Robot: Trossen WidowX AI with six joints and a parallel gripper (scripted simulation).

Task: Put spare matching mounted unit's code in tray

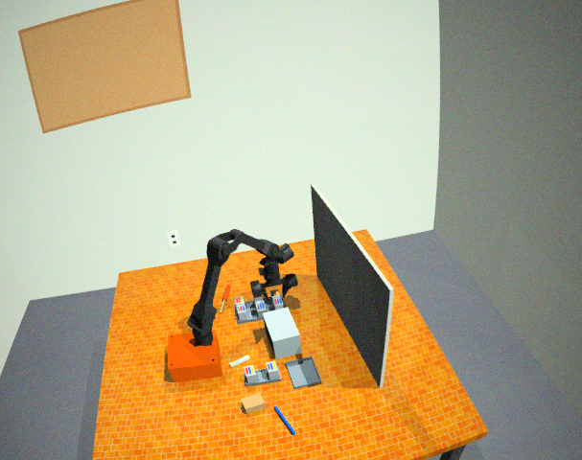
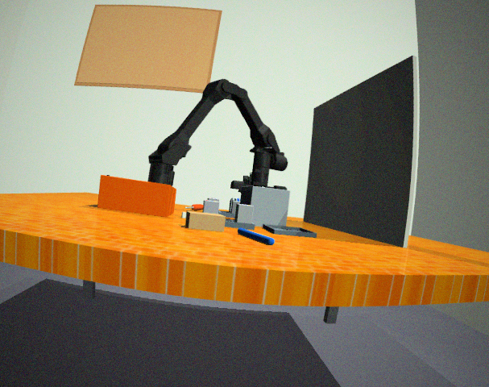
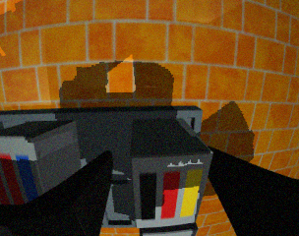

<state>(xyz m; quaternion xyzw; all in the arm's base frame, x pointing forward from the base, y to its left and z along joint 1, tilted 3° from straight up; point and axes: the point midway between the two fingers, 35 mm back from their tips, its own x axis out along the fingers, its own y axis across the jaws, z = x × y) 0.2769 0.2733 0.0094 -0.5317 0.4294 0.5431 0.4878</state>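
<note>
Orange brick-patterned table (image 1: 419, 376), pale walls (image 1: 261, 124)

The table (image 1: 147, 421) wears an orange brick pattern with pale joints. Left of the light grey unit (image 1: 282, 332) sits an orange base (image 1: 194, 362) carrying a black arm (image 1: 209, 287); beside the unit, grey spares (image 3: 168, 200) show stripes of black, red and yellow over red and blue. The tray (image 1: 303, 372) is dark grey, the pen (image 1: 284, 420) near it blue.

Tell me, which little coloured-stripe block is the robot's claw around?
The right-end spare in the far rack, striped black, red, yellow; the open gripper straddles it. The others sit outside.
</note>
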